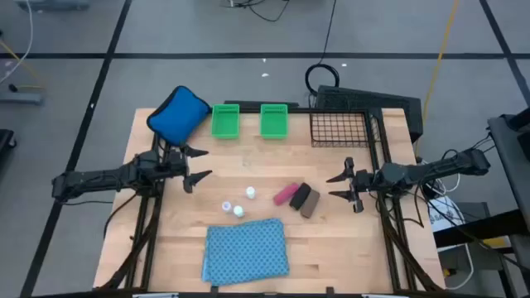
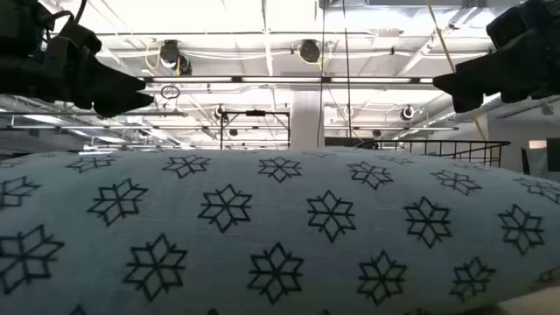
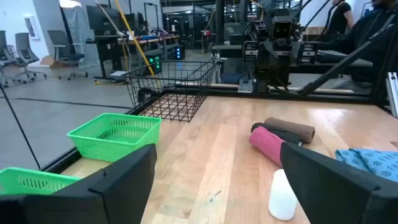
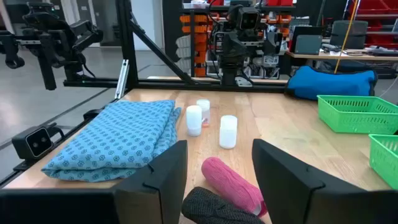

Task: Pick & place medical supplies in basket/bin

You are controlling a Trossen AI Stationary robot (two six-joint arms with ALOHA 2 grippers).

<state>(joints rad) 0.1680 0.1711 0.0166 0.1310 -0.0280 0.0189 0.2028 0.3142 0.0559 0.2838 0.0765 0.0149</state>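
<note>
Pale wood of the worktop (image 1: 166, 248) carried everything, nothing yet in the black wire basket (image 1: 339, 128) at the far right corner. Largest of the supplies, the blue-green patterned cloth (image 1: 246, 251) lay folded at the near edge. Beyond it sat three rolls, pink (image 1: 285, 194), black (image 1: 300, 197) and brown (image 1: 311, 204), side by side, and three small white bottles (image 1: 238, 202) clustered at centre. The right claw (image 1: 341, 187) hung part-open and empty, just beside the brown roll, the pink one showing between its fingers in the wrist view. The left claw (image 1: 199, 163) stood wide open, holding nothing, well apart from the bottles. A clean pick likely meant lowering the right claw squarely across one roll, clear of its neighbours.
</note>
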